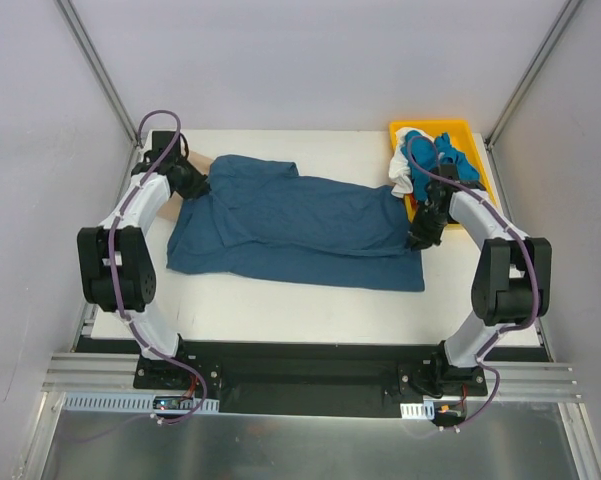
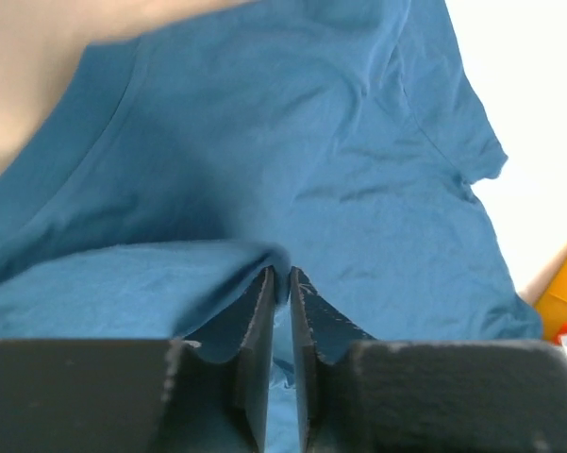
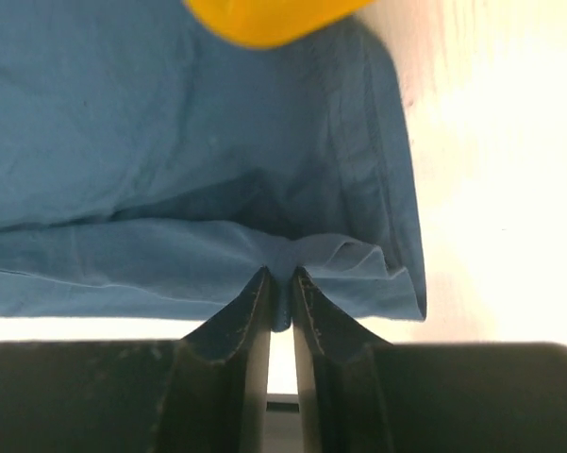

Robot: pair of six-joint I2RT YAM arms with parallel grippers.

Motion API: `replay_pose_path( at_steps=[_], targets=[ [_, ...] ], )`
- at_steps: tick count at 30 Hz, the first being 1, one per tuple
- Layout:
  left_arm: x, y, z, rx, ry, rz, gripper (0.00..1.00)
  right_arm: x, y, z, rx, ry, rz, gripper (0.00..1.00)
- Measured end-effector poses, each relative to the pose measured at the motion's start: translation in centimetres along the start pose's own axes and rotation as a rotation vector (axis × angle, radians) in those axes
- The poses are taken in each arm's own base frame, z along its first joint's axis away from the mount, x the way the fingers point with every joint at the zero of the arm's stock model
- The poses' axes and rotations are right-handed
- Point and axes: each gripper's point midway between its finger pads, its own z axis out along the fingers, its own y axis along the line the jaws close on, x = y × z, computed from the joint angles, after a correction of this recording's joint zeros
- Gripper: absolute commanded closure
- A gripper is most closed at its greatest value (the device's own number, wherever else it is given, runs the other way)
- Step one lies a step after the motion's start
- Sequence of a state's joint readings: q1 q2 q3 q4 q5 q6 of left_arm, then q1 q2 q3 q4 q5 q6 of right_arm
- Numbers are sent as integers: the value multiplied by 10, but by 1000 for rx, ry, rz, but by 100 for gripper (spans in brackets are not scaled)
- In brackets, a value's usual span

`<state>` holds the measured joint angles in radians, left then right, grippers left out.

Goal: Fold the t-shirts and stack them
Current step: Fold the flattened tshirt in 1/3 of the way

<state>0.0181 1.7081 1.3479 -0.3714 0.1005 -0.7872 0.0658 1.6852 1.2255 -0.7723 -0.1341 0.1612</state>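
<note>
The large dark teal-blue t-shirt (image 1: 300,225) lies spread across the white table (image 1: 310,300). My left gripper (image 1: 193,186) is starting to open on a pinched fold of its upper left edge, seen in the left wrist view (image 2: 281,276). My right gripper (image 1: 420,236) is starting to open on a fold of the shirt's right edge, seen in the right wrist view (image 3: 281,276). A tan-beige t-shirt (image 1: 195,160) peeks out under the teal one at the far left. A brighter blue t-shirt (image 1: 452,160) and a white t-shirt (image 1: 405,165) lie bunched in the yellow tray (image 1: 470,130).
The yellow tray stands at the back right corner, close to my right arm; its corner shows in the right wrist view (image 3: 264,19). Enclosure walls and metal posts border the table on left, right and back.
</note>
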Motion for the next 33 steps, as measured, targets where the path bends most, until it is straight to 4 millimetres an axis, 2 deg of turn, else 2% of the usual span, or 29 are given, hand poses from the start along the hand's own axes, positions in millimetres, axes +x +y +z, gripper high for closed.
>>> replay_pose_path(
  at_steps=[2, 4, 5, 6, 7, 10, 13, 16, 19, 20, 21, 22, 25, 26, 28, 33],
  targets=[
    [-2, -3, 10, -1, 10, 29, 60, -5, -2, 4, 14, -7, 6, 60],
    [-4, -6, 17, 2, 15, 54, 31, -10, -3, 5, 24, -14, 17, 31],
    [-4, -6, 18, 5, 19, 62, 25, -12, -4, 5, 28, -21, 24, 20],
    [-3, -7, 18, 9, 22, 74, 21, -15, -4, 4, 31, -32, 25, 3],
    [-4, -8, 17, 15, 21, 79, 1, -18, -3, 3, 31, -44, 27, 3],
    [-3, -10, 8, 36, 11, 94, 1, -24, -1, -5, 16, -84, 17, 3],
    [9, -1, -23, 56, -9, 106, 1, -23, 3, -20, -25, -142, 2, 3],
    [22, 7, -64, 100, -56, 115, 1, -3, 4, -30, -85, -170, -13, 3],
    [38, 20, -95, 140, -96, 115, 1, 23, -1, -25, -110, -143, -20, 3],
    [53, 41, -99, 122, -90, 91, 1, 43, -12, -12, -85, -89, -14, 3],
    [54, 44, -99, 118, -87, 87, 1, 45, -12, -11, -83, -85, -13, 3],
    [60, 57, -97, 93, -75, 65, 1, 52, -18, -6, -66, -66, -10, 3],
    [73, 109, -91, -9, -61, -35, 1, 68, -35, -3, -6, -51, 8, 3],
    [77, 132, -91, -56, -67, -85, 1, 71, -41, -5, 8, -58, 24, 3],
    [82, 161, -93, -125, -85, -152, 1, 70, -49, -8, 23, -83, 62, 3],
    [86, 187, -87, -212, -78, -233, 2, 68, -55, -2, 5, -84, 149, 3]
  ],
)
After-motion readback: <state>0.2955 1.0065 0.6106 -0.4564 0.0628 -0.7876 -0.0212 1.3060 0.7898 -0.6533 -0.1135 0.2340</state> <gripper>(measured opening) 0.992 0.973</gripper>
